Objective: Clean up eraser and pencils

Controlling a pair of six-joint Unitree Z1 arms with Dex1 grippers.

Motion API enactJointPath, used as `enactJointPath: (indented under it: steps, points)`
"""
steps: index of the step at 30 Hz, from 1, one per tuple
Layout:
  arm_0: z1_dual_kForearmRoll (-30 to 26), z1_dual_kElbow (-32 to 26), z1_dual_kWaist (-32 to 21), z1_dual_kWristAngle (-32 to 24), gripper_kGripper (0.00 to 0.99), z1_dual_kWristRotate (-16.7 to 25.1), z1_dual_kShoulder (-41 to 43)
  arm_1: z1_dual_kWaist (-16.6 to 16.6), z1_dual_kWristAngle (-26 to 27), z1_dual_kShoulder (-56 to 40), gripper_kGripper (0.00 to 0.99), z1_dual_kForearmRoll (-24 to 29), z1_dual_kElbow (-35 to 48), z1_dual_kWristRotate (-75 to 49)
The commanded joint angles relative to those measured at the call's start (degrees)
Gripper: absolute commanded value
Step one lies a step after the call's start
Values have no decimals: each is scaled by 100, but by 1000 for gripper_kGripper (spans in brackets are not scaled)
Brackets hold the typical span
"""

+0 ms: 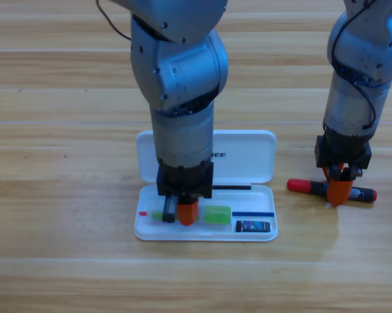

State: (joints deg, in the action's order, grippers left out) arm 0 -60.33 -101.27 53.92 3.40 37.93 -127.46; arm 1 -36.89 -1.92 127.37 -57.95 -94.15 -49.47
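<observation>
Pencils and eraser go into the white case [248, 153], which lies open on the table [65, 98] with its lid folded back. Working from the larger things down: the left gripper [182, 212] points straight into the case tray, over the green-and-white stick [215, 214], whose bright green part shows just to its right. Whether its jaws clasp the stick or have let go, I cannot tell. That stick lies inside the tray, so this step looks like placing it. The right gripper [339, 190] stands on the table outside the case, its orange jaws down over the middle of the black marker [300, 186], red cap to the left; whether it has a grasp I cannot tell either. The eraser [253, 226] already sits in the tray's lower right corner. Next, I judge, the marker must be lifted and carried left into the tray, once the left arm clears.
</observation>
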Motion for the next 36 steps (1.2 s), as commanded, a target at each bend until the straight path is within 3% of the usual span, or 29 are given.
enactJointPath:
  steps: [1, 6, 14, 15, 17, 18, 20, 22, 36]
  points:
    - [39, 134, -22, 91, 0, -31, -323, 191, -10, 332, 0, 55, 107, -116]
    - [48, 151, -49, 117, 0, -23, -332, 191, 34, -107, 0, 3, 222, -116]
    - [39, 230, -49, 231, 0, -172, -297, -90, 236, -1355, 0, -797, 63, -116]
    - [39, 248, -49, 231, 100, -181, -288, -151, 262, -1426, 0, -903, 20, -116]
    - [39, 283, -49, 258, 541, -207, -280, -257, 297, -1487, 0, -1070, -68, -116]
    - [39, 301, -49, 275, 669, -225, -280, -310, 297, -1478, 0, -1105, -104, -107]
    - [39, 310, -49, 284, 857, -234, -271, -406, 297, -1461, 0, -1131, -147, -107]
    - [39, 310, -49, 293, 963, -242, -271, -521, 297, -1408, 0, -1140, -174, -107]
    - [-312, 204, -128, 381, 990, -286, 204, -1048, 306, -793, 0, -1263, -622, -107]
